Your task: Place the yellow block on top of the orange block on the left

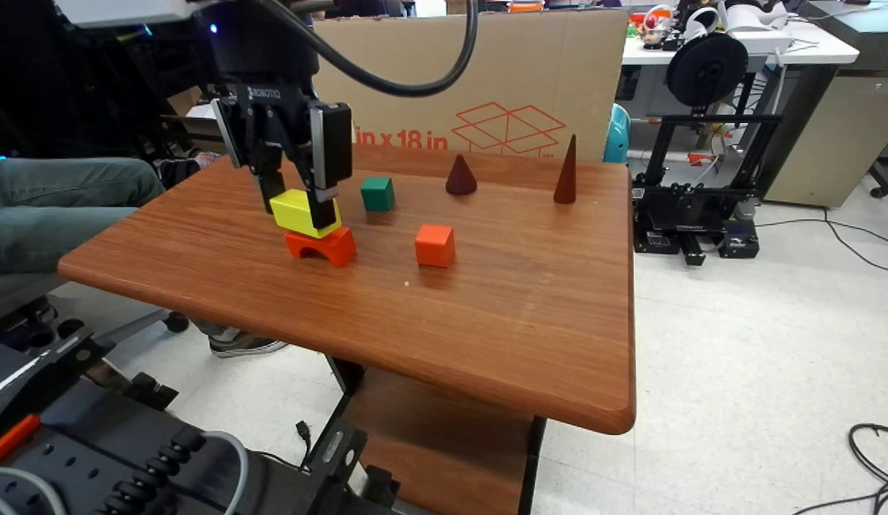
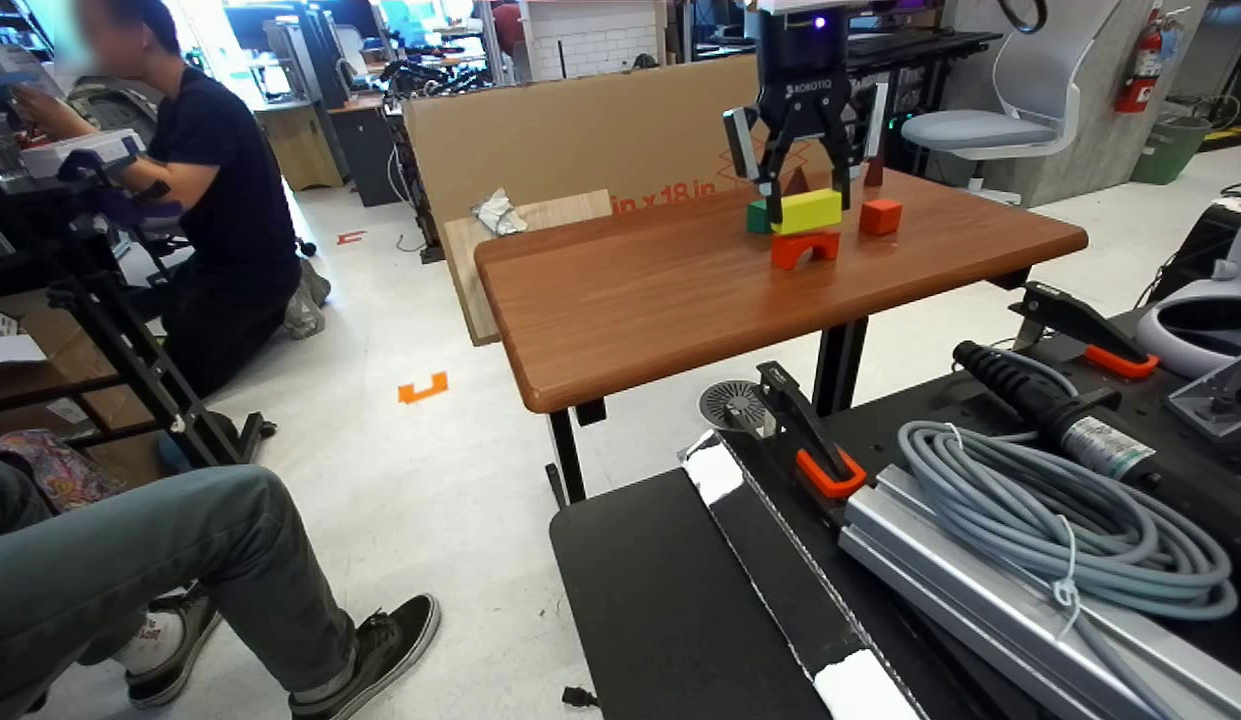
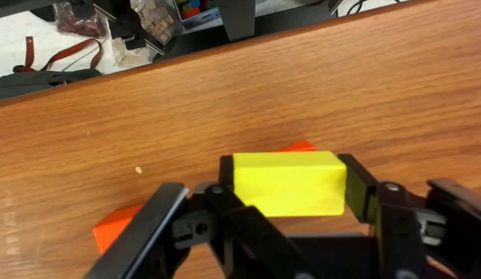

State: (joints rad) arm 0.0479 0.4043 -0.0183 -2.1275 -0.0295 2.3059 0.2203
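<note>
Now, gripper [image 2: 810, 206]: you are clamping the yellow block [image 3: 290, 190] end to end, a fingertip bearing on each short side, its length spanning the space between them.
Yellow block: it is hanging over the orange block [image 1: 332, 246], up off the table [image 1: 501, 315]; whether the two blocks are touching or just apart, the views are not settling for you.
Orange block: it is standing notch down, left of the orange cube [image 1: 435, 246] in both exterior views, and seemingly lying beneath your fingers rather than off to one side; your next move is turning on that.
Long axes: they are running roughly the same way in both exterior views; in the wrist view an orange corner is peeking past the yellow block's upper edge, so you are seeing a slight twist or offset, or only the slant of the view.
Way down: you are probably needing a small trim, a short straight drop, then a release.
Risk: if you are letting go off-centre, the yellow block could be tipping.
Green cube [image 1: 378, 194]: it is sitting behind, apart from the orange block.
</note>
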